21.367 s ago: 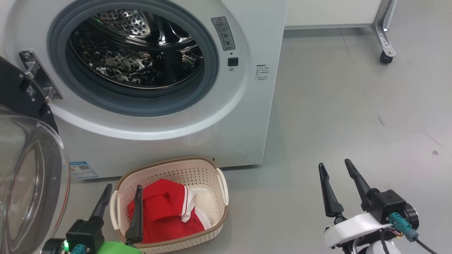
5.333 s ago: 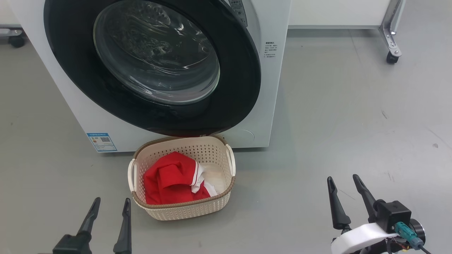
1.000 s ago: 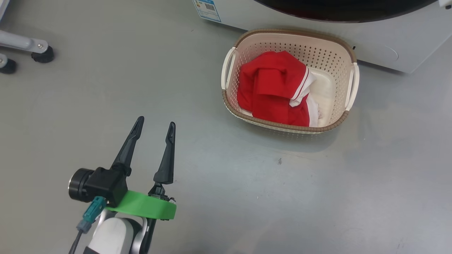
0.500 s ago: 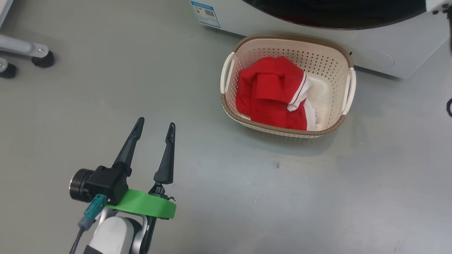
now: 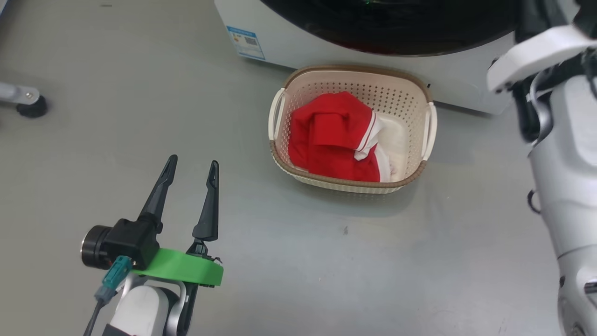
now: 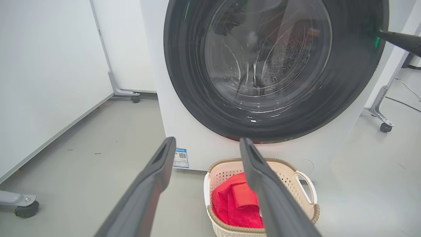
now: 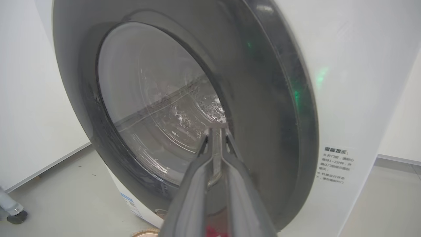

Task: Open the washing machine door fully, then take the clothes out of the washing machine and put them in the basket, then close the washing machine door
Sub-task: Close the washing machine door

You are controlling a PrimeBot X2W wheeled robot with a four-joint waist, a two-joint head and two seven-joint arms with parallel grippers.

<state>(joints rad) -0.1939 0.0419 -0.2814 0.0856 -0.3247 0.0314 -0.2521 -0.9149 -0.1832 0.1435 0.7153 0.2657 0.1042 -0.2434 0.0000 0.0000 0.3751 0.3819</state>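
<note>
Left gripper (image 5: 192, 164) fingers spread wide, empty; beyond their tips, rightward, the cream perforated plastic basket (image 5: 419, 98) holds the bright red white-trimmed garment (image 5: 326, 140); right gripper (image 7: 215, 131) fingers pinched nearly together, tips at the round glossy black-framed glass door (image 7: 263, 98), closed against the big white washing machine (image 5: 457, 88).

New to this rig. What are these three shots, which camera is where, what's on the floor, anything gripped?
A wheeled robot with two arms, each ending in a two-finger gripper. The head view looks down at the grey floor, where the basket stands before the washing machine with the clothes inside it. The left gripper hangs open over bare floor, holding nothing. The two wrist views look along each gripper's own fingers. The left one faces the washing machine door, which looks closed. The right gripper is shut, empty, its tips close to the door; contact is unclear.
</note>
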